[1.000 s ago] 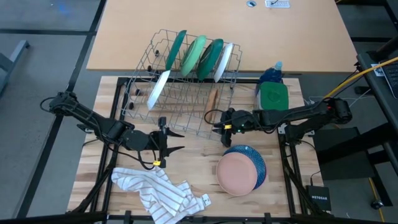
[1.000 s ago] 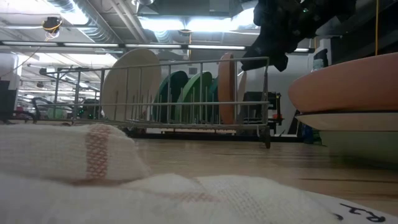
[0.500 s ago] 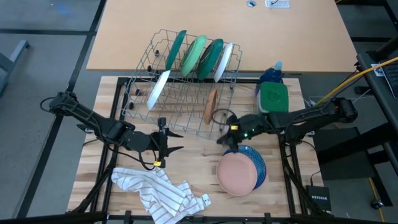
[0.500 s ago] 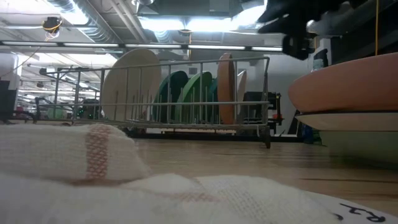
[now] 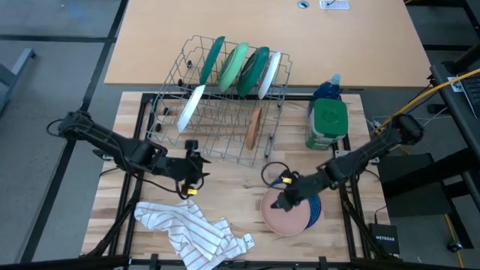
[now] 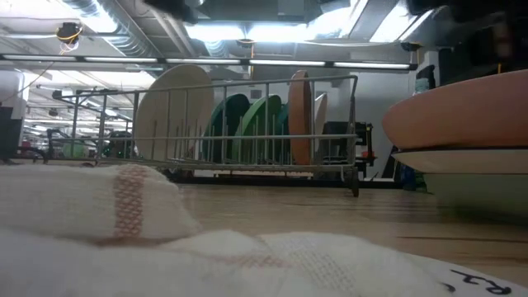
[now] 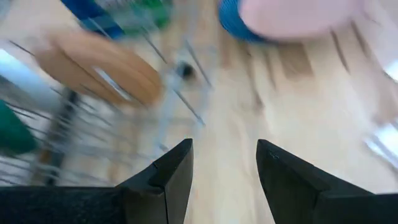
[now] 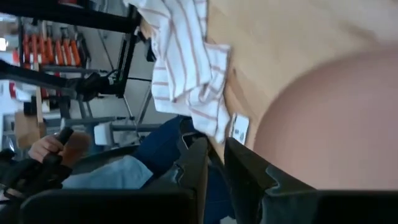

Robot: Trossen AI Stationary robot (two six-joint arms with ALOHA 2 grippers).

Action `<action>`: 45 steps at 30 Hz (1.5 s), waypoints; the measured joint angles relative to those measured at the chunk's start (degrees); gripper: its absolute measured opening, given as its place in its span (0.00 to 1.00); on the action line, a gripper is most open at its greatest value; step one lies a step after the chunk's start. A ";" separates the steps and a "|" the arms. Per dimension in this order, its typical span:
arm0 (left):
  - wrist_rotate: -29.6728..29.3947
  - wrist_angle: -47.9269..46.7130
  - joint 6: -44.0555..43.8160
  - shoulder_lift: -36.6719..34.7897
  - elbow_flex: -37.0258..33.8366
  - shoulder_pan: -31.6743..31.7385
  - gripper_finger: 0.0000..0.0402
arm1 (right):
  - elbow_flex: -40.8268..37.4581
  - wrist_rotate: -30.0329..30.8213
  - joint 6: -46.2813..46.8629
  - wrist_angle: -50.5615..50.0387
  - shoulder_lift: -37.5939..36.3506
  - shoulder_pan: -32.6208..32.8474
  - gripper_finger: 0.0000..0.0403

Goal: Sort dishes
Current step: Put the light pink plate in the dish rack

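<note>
A wire rack [image 5: 217, 112] holds several plates on edge: dark green [image 5: 212, 60], light green [image 5: 234, 66], white [image 5: 191, 107] and tan-brown [image 5: 256, 126]. Near the table's front right a pink bowl [image 5: 289, 214] lies right side up on a blue dish [image 5: 313, 206]. My right gripper [image 5: 279, 201] hovers over the pink bowl's left rim, rolled on its side, its fingers [image 8: 199, 168] a narrow gap apart with nothing between them. My left gripper [image 5: 196, 165] stands open over bare wood just in front of the rack.
A white striped cloth [image 5: 191, 229] lies crumpled at the front left. A green-lidded container [image 5: 328, 124] and a blue bottle [image 5: 328, 88] stand right of the rack. A person's hand [image 8: 46, 146] shows beyond the table's near edge.
My right gripper has swung from the rack's near right corner toward the table's near edge, ending over the pink bowl, and has rolled onto its side. My left gripper has tipped downward and shifted slightly toward the rack.
</note>
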 joint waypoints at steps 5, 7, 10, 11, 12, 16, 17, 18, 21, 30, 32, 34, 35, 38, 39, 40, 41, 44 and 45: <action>8.62 -6.11 -2.56 -0.08 -0.25 0.09 0.41 | 0.00 0.66 7.55 0.49 2.19 3.36 0.14; 10.72 -4.94 -2.91 -0.08 -1.21 -0.20 0.41 | 0.00 0.65 9.37 1.96 3.18 4.18 0.14; 12.07 0.17 -2.69 -0.01 -3.52 -0.32 0.41 | 0.00 0.63 10.11 3.91 4.72 4.45 0.14; 12.51 3.82 -1.90 0.01 -4.61 -0.31 0.41 | 0.00 0.65 10.11 4.16 5.09 4.43 0.14; 13.31 8.10 -0.71 -0.01 -5.85 -0.28 0.41 | 0.00 0.68 10.11 4.47 5.43 4.41 0.14; 19.29 27.06 7.75 0.90 -10.22 -0.09 0.41 | 0.00 1.35 10.09 4.35 5.99 3.89 0.14; 20.90 31.69 9.76 1.63 -10.71 -0.15 0.41 | 0.00 1.40 10.08 4.33 6.00 3.90 0.14; 22.59 35.10 11.16 2.85 -10.80 -0.20 0.41 | 0.00 1.59 10.08 4.28 6.01 3.87 0.14; 26.33 44.11 13.17 7.52 -10.80 -0.20 0.41 | 0.00 2.23 10.06 4.52 6.01 3.49 0.14; 29.89 61.67 19.17 24.76 -8.67 -0.28 0.41 | 0.00 2.21 10.06 4.45 6.01 3.64 0.14; 29.87 62.01 20.77 28.87 -5.84 -0.14 0.41 | 0.00 2.17 10.05 4.24 6.01 3.62 0.14; 29.84 62.04 21.54 33.07 -2.79 -0.11 0.41 | 0.00 1.36 10.12 4.22 6.01 3.60 0.14; 29.80 61.87 22.08 35.08 -1.27 -0.13 0.41 | 0.00 1.07 10.88 4.07 6.01 3.60 0.14; 29.45 61.38 24.67 39.99 3.10 -0.13 0.41 | 0.00 0.65 14.54 2.62 6.01 3.62 0.14; 29.20 60.44 25.80 41.26 4.68 -0.13 0.41 | 0.00 0.55 15.40 1.82 6.01 3.62 0.14; 28.84 58.99 26.52 42.21 6.14 -0.13 0.41 | 0.00 -0.24 16.06 1.16 5.99 3.62 0.14; 28.38 56.91 27.53 43.03 7.53 -0.17 0.41 | 0.00 -1.19 16.48 0.58 5.99 3.62 0.14; 25.78 50.41 30.87 44.85 11.40 -0.17 0.41 | 0.00 -3.84 17.40 -1.64 5.96 3.62 0.14; 24.87 48.75 32.12 45.38 12.48 -0.15 0.41 | 0.00 -4.30 17.45 -2.48 5.96 3.62 0.14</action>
